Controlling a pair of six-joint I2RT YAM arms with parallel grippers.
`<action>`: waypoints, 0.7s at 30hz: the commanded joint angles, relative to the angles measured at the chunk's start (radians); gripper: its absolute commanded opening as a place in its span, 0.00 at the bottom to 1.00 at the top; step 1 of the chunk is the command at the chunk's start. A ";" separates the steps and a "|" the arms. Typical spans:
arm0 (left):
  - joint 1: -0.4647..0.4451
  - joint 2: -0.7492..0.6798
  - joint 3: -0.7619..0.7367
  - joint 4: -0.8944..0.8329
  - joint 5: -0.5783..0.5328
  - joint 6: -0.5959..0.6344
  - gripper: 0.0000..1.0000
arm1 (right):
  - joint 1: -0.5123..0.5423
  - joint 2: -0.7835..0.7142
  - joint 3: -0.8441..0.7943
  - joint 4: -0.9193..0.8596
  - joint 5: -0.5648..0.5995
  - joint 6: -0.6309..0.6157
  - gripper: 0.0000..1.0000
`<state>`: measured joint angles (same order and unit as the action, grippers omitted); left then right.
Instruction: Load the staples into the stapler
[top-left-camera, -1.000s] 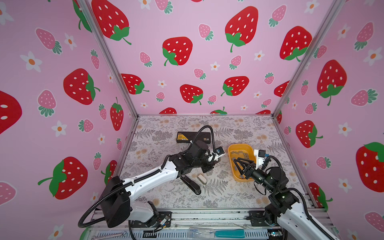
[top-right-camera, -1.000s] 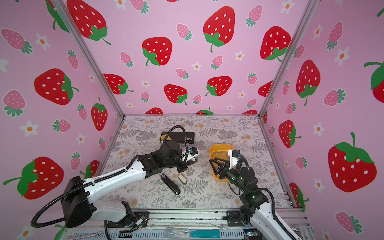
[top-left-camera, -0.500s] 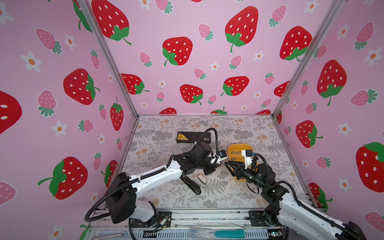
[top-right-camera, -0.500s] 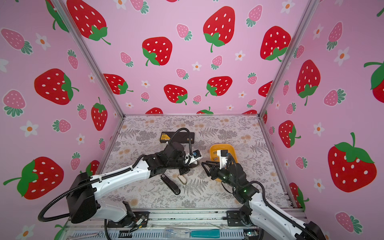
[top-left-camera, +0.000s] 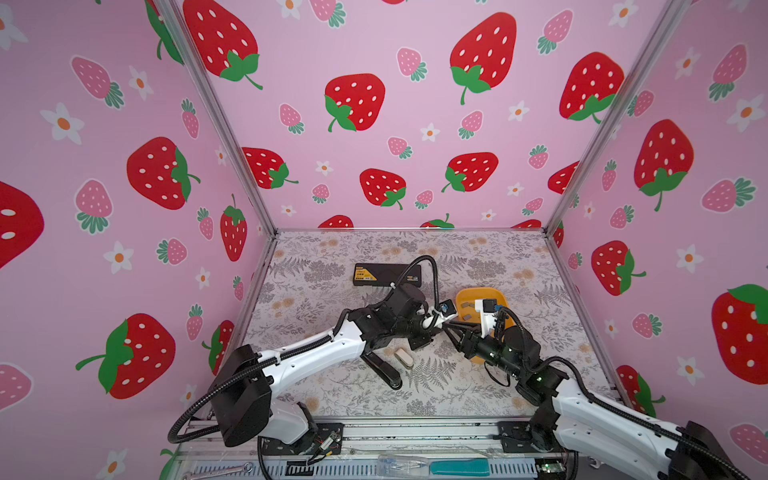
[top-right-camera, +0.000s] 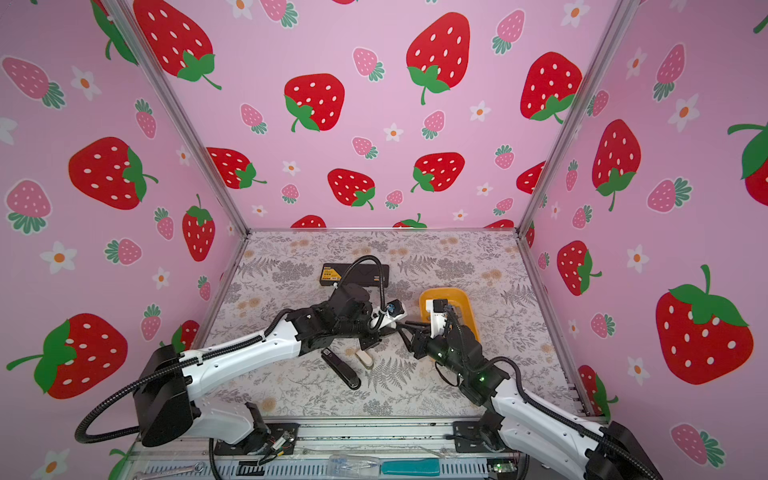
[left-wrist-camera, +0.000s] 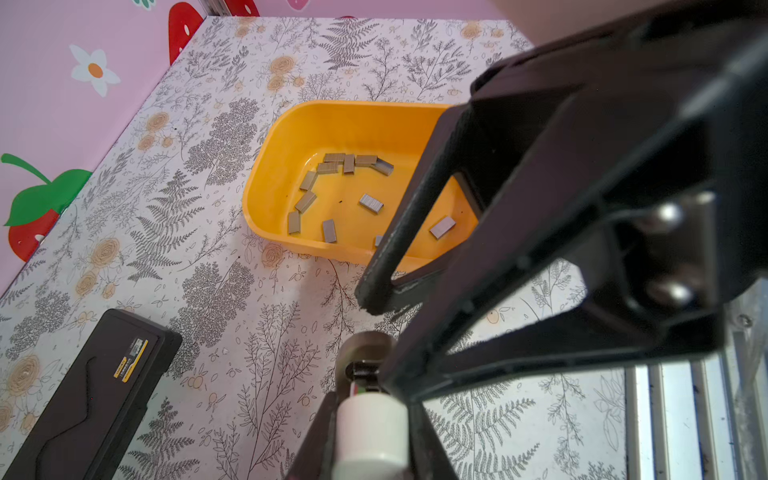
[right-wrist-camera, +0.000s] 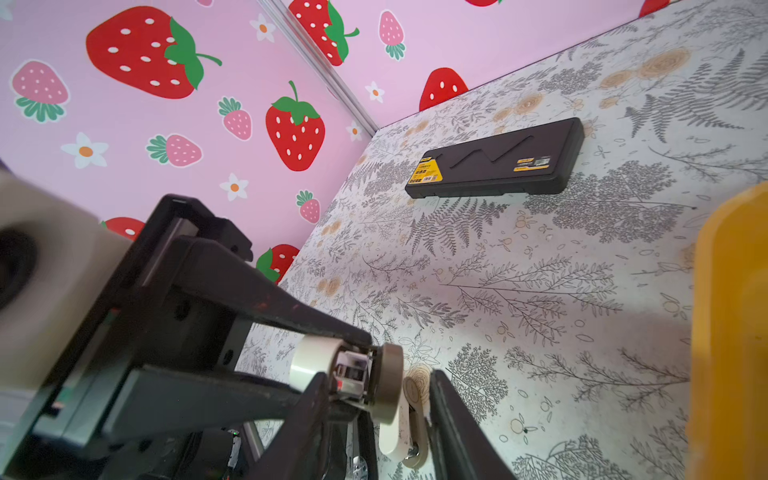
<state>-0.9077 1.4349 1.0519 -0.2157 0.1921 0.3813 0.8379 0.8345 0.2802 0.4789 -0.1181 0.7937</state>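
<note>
We see a floral table (top-left-camera: 332, 257) bearing a long black case (right-wrist-camera: 494, 166) and a yellow tray (left-wrist-camera: 353, 110). The left gripper (right-wrist-camera: 345, 361) is clamped on a small whitish stapler (right-wrist-camera: 311, 365) near the tray. The right gripper (right-wrist-camera: 376, 392), jaws narrowly apart, straddles its tan end. Grey staples (left-wrist-camera: 371, 203) lie scattered inside the tray, apart from the stapler.

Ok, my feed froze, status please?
Left fingers shut on stapler. Right fingers open, either side of its end. Staples loose in yellow tray. Nothing in the way.
</note>
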 joint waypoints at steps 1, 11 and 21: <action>-0.010 -0.014 0.048 -0.010 0.010 0.013 0.00 | 0.006 0.012 0.016 0.020 0.059 0.012 0.39; -0.019 -0.038 0.047 0.004 0.009 0.001 0.00 | 0.009 0.084 0.024 0.056 0.043 0.010 0.36; -0.018 -0.095 0.029 0.041 0.010 -0.027 0.00 | 0.014 0.150 0.031 0.073 0.049 0.005 0.31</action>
<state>-0.9165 1.3960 1.0534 -0.2451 0.1478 0.3622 0.8486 0.9604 0.3046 0.5831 -0.0879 0.7918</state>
